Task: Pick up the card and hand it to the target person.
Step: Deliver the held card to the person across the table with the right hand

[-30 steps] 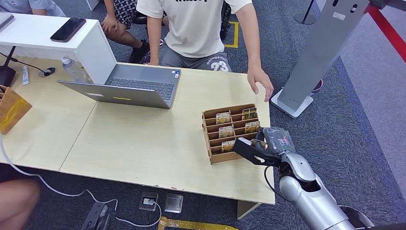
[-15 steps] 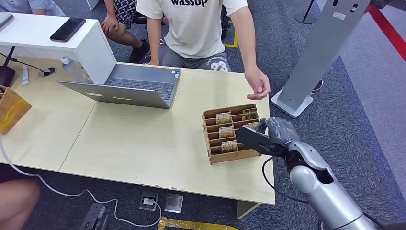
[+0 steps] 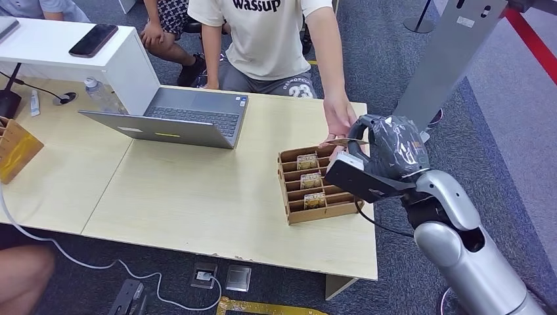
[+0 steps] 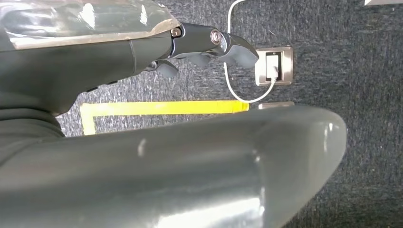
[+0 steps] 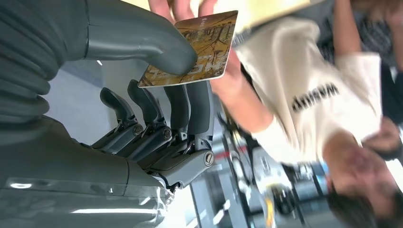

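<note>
My right hand point(image 3: 387, 154) is raised above the far right corner of the wooden card rack point(image 3: 315, 187), wrapped in a clear cover. It pinches a brown patterned card point(image 5: 199, 47) between thumb and fingers; from the head camera the card point(image 3: 345, 141) appears as a thin edge. The person in the white T-shirt point(image 3: 269, 33) stretches a hand point(image 3: 338, 118) out to the card, and the fingertips point(image 5: 183, 7) touch or nearly touch its far edge. My left hand point(image 4: 204, 42) hangs over the carpet and holds nothing, its fingers apart from the thumb.
The rack holds several more cards point(image 3: 307, 161). An open laptop point(image 3: 184, 118) sits at the back of the table point(image 3: 197, 197), beside a white box with a phone point(image 3: 94, 41) on it. A grey stand point(image 3: 440, 65) rises to the right of the table.
My right hand rose from the near side of the rack toward the person, carrying the card. The person's hand was already held out beyond the rack and turned to meet it.
</note>
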Controlling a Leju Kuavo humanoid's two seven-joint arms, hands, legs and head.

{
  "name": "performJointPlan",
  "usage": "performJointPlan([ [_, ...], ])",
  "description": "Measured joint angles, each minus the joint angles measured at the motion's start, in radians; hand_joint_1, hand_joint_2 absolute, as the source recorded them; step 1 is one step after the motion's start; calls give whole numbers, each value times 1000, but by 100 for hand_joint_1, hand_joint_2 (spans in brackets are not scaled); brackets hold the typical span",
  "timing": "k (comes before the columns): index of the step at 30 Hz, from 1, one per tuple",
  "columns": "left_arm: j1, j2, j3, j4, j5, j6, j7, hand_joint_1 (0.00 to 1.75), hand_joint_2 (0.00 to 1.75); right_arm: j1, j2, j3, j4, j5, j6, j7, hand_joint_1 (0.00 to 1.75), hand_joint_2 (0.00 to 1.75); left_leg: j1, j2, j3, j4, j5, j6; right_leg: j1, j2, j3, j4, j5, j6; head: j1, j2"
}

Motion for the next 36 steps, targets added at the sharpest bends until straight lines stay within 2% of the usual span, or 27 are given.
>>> performJointPlan([
  [8,-12,-5,0,0,-10,-10,9,0,0,25,42,0,66,122,-199,-117,157,175,0,0,0,0,0,0,0,0,0,0,0,0,0,0],
  [16,-18,-8,0,0,-12,-10,9,0,0,45,66,0,152,102,-250,-151,157,175,0,0,0,0,0,0,0,0,0,0,0,0,0,0],
  [21,-17,-8,0,0,-13,-4,7,0,0,61,69,-11,166,18,-275,-163,157,175,0,-1,-1,0,0,0,0,-1,0,0,0,0,0,0],
  [25,-14,-8,0,0,-11,-1,2,0,0,85,70,-31,168,-90,-290,-197,0,175,0,-1,-1,0,0,0,0,-1,0,0,0,0,0,0],
  [28,-10,-8,0,0,-11,6,-2,0,0,110,70,-48,168,-178,-305,-224,0,175,0,-1,-1,0,0,0,0,-1,0,0,0,0,0,0],
  [36,-5,-8,0,0,-5,10,-17,0,0,148,64,-69,156,-269,-311,-235,0,175,0,-1,0,0,0,0,0,0,0,0,0,0,0,0],
])
